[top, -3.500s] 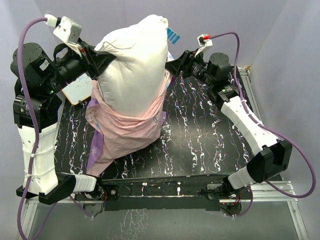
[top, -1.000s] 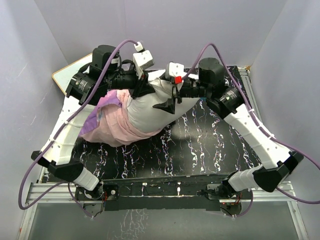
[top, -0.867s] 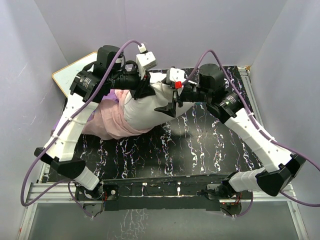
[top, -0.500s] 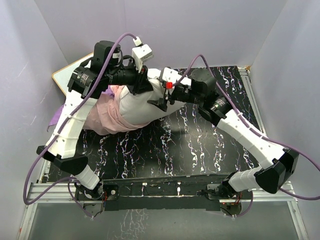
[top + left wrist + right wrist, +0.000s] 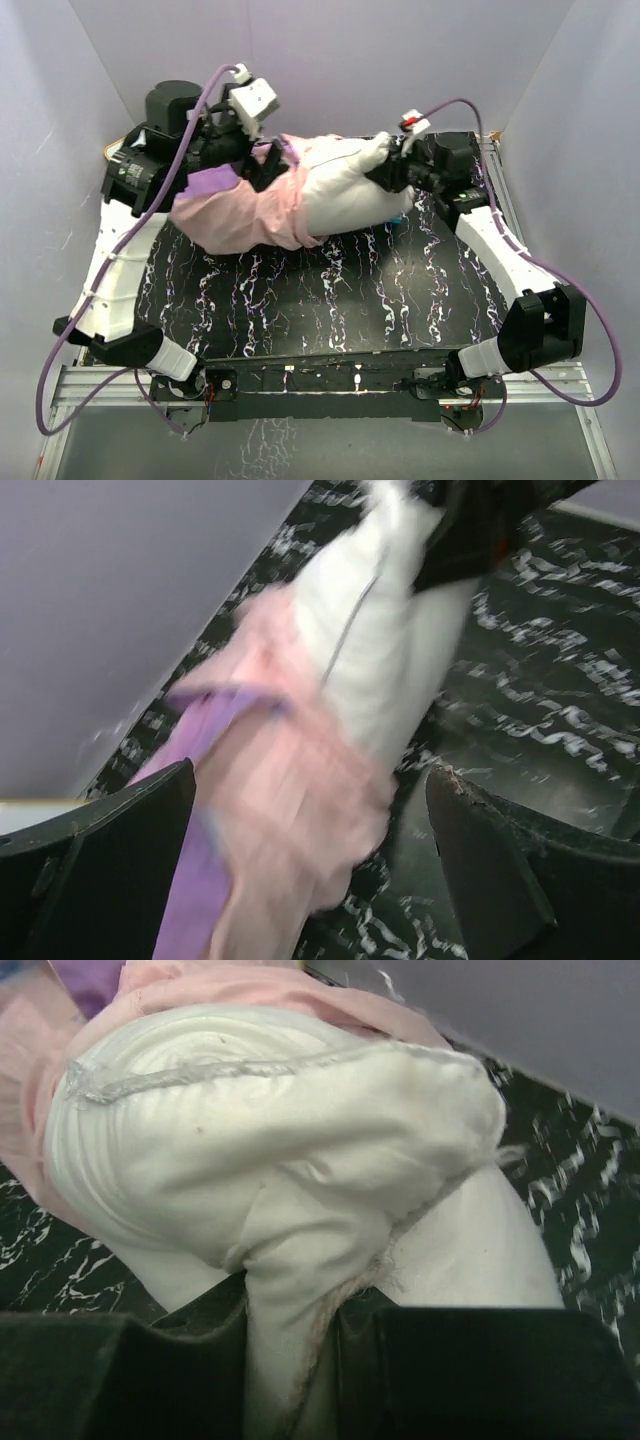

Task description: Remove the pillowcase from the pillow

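The pillow (image 5: 350, 190) and pillowcase (image 5: 235, 212) lie together across the far part of the table (image 5: 350, 300), close under the back wall (image 5: 330, 60). That leaves the whole near half of the black top as free room in front of me. The bundle's long axis runs left to right, its right end a little farther back. The bare white end points right and the pink-covered end left, where the cloth stops short of the table's left edge beside my left arm. My right claw (image 5: 387, 172) is clenched on the pillow's right end; its own camera shows a fold of white fabric pinched between the fingers (image 5: 110, 1380), which the overhead view hides. My left claw (image 5: 268, 168) hangs released over the pillowcase's mouth, fingers (image 5: 110, 860) spread wide. That camera is blurred, so I cannot tell whether the cloth touches them. It does show a purple strip running along the pink.
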Robot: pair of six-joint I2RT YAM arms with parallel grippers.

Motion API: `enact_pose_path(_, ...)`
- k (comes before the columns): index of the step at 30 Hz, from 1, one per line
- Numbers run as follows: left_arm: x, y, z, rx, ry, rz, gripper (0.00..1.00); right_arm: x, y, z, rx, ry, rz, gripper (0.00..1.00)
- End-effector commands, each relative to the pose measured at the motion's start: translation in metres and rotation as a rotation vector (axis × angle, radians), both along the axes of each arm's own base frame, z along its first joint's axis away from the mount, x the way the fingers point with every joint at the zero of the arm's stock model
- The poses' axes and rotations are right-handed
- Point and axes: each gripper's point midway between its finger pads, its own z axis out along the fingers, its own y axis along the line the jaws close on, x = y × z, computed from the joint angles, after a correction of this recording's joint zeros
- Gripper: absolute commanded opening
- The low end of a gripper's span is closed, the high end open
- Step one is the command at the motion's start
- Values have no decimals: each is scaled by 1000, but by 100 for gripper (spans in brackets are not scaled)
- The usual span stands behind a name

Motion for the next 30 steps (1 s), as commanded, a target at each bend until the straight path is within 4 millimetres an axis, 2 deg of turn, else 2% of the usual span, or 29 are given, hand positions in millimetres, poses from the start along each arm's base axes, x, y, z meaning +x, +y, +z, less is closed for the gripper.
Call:
enact_pose_path(1, 52, 113, -68, 210, 94, 246, 97, -12, -36, 46, 128, -66, -61, 8)
enact_pose_path(4, 60, 186, -107, 248, 204, 292, 97, -11, -52, 53, 131, -103, -97, 8)
enact_pose_path(6, 57, 220, -130, 324, 230, 292, 97, -7, -57, 55, 130, -108, -98, 8)
enact_pose_path(8, 64, 249, -141, 360, 186, 315, 97, -7, -54, 57, 128, -116, -67, 8)
enact_pose_path(10, 74, 273, -143, 362, 133, 361, 97, -9, -51, 61, 131, -131, -43, 8)
enact_pose_path(16, 116, 299, -113, 335, 10, 382, 97, -23, -49, 57, 75, -201, 12, 8)
enact_pose_path(19, 131, 298, -100, 344, -79, 336, 97, -25, -53, 54, 52, -234, -8, 8)
enact_pose_path(21, 127, 290, -113, 364, -82, 248, 97, -23, -54, 53, 49, -231, -17, 8)
enact_pose_path(25, 114, 278, -155, 453, -61, 111, 97, -23, -49, 52, 58, -218, 19, 8)
enact_pose_path(27, 121, 288, -170, 513, -72, 137, 97, -24, -47, 55, 61, -231, 42, 8)
enact_pose_path(29, 137, 297, -174, 543, -123, 170, 97, -26, -43, 59, 64, -242, 70, 8)
enact_pose_path(30, 151, 302, -168, 554, -182, 199, 96, -27, -41, 61, 66, -244, 88, 8)
